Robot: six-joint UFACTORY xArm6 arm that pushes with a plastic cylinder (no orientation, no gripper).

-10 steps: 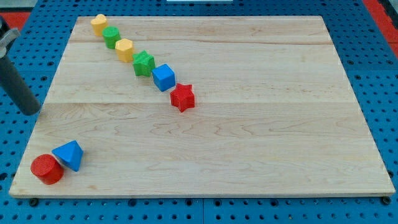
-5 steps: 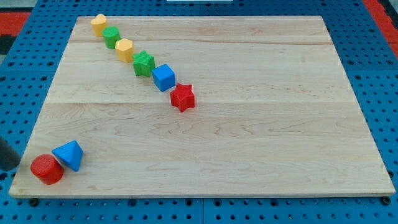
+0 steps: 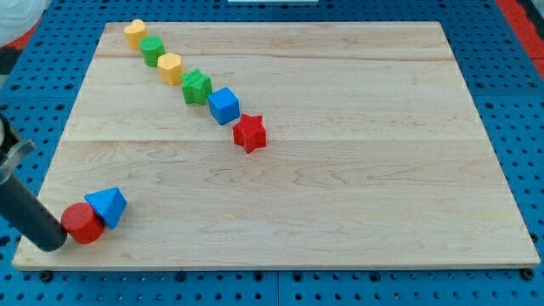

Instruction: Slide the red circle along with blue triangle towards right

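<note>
Red circle (image 3: 82,223) (touching blue triangle (image 3: 107,206)) sits against my tip (image 3: 53,242), on its right.

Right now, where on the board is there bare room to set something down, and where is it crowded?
Free: the whole right half, right of the red star, and the bottom middle, right of the blue triangle. Crowded: the diagonal row from the yellow block down to the red star, and the bottom-left corner, where my tip presses the red circle.
</note>
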